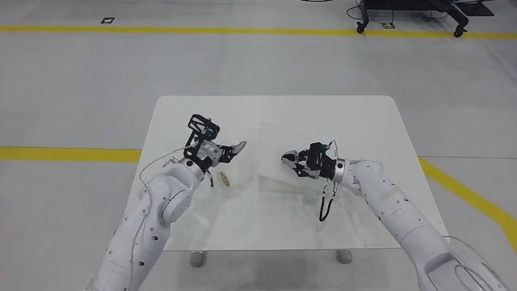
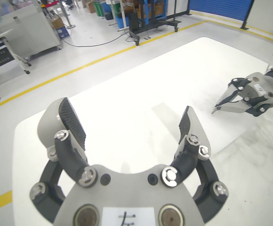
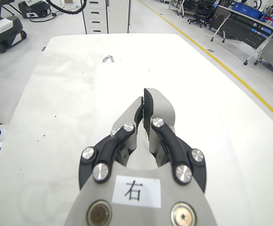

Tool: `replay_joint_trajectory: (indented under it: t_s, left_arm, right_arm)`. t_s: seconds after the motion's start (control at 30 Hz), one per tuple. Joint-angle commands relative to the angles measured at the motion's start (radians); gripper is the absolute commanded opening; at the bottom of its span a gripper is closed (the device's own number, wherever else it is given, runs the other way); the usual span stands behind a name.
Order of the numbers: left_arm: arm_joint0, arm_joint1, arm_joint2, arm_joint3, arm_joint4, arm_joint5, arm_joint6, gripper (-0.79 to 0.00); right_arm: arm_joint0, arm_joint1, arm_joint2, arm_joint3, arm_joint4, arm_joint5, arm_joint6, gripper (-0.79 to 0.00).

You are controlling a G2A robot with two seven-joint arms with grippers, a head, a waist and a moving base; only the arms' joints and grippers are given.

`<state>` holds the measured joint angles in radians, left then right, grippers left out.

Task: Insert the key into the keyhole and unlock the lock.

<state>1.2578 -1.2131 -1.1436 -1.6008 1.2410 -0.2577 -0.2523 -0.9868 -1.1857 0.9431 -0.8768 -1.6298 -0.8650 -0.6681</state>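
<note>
A small brass-coloured metal piece [image 1: 225, 180] with a shiny loop [image 3: 108, 58] lies on the white table [image 1: 355, 121], close beside my left forearm; I cannot tell whether it is the lock or the key. My left gripper [image 1: 237, 147] hovers left of the table's centre, open, with nothing between its ribbed pads [image 2: 72, 121]. My right gripper [image 1: 285, 159] is just right of centre, pointing at the left one. It is shut, its fingertips [image 3: 144, 95] pressed together with nothing visible between them. It also shows in the left wrist view [image 2: 217, 109], tips low over the table.
A faint rectangular patch [image 1: 271, 158] marks the tabletop between the two grippers. A black cable [image 1: 325, 206] hangs from my right arm near the table's front. Around the table are bare floor and yellow lines [image 1: 242, 31].
</note>
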Motion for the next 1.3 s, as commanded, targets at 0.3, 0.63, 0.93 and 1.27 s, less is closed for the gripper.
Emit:
replay_joint_trajectory:
  t_s: [0.3,0.63,0.93,1.27]
  left_arm:
    - [-0.184,-0.054,0.201,0.192,0.032,0.008,-0.049,0.000]
    - [-0.291,-0.098,0.307,0.360,0.054,-0.013,-0.060,0.000]
    - [-0.316,-0.120,0.349,0.466,0.088,-0.008,-0.023,0.000]
    - [-0.288,-0.096,0.259,0.426,0.126,0.000,0.047,0.000]
  right_arm:
    - [0.000,0.000,0.000,0.000,0.000,0.000,0.000,-0.785]
    - [0.000,0.000,0.000,0.000,0.000,0.000,0.000,-0.785]
    - [0.000,0.000,0.000,0.000,0.000,0.000,0.000,-0.785]
    - [0.000,0.000,0.000,0.000,0.000,0.000,0.000,-0.785]
